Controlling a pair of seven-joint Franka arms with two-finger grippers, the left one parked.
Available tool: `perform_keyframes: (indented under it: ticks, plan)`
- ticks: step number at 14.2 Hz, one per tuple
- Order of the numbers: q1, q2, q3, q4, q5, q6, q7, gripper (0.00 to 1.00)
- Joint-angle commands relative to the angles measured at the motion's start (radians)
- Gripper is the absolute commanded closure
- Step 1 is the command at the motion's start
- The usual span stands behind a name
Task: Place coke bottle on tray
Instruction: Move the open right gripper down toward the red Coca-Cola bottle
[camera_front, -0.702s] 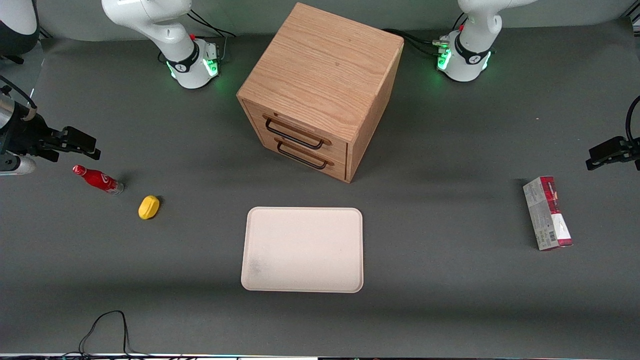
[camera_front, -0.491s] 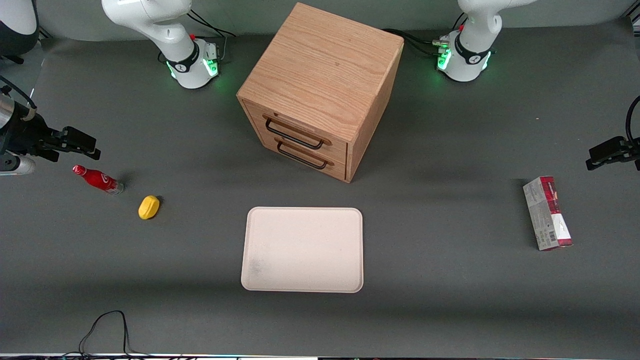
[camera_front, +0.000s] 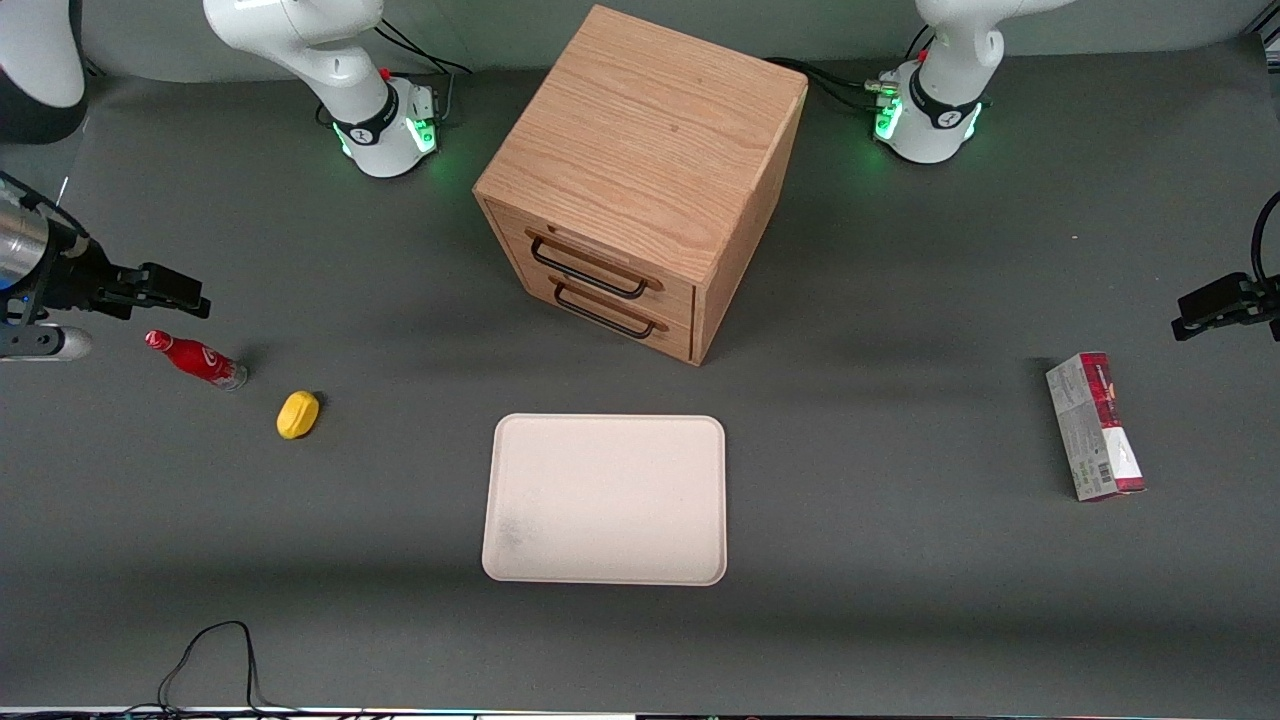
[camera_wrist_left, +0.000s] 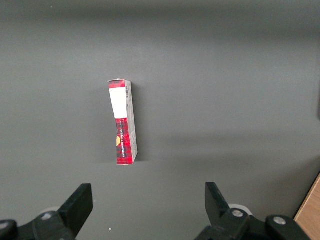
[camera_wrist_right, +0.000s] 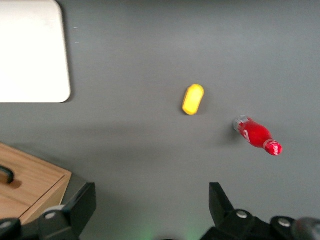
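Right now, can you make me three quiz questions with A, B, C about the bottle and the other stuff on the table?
1. Where is the bottle?
A on the tray
B on the table
C in a drawer

2. What colour is the lump beside it?
A yellow
B blue
C green

3. What is the gripper doing?
A holding the bottle
B holding the lump
C open, holding nothing

Answers: 1 B, the bottle lies on the table, apart from the tray. 2 A, the lump is yellow. 3 C, the fingers stand spread in the right wrist view, above the table near the bottle.
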Motion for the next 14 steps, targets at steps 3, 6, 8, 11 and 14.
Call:
perform_keyframes:
  ticks: [3, 6, 8, 11, 14]
  plan:
    - [-0.008, -0.066, -0.167, -0.232, 0.005, 0.239, -0.232, 0.00]
    - [-0.008, -0.075, -0.237, -0.366, 0.005, 0.407, -0.344, 0.00]
    - [-0.008, -0.075, -0.274, -0.449, 0.010, 0.516, -0.404, 0.00]
    - [-0.013, -0.072, -0.329, -0.559, 0.017, 0.661, -0.490, 0.00]
    - [-0.016, -0.063, -0.360, -0.621, 0.021, 0.748, -0.544, 0.00]
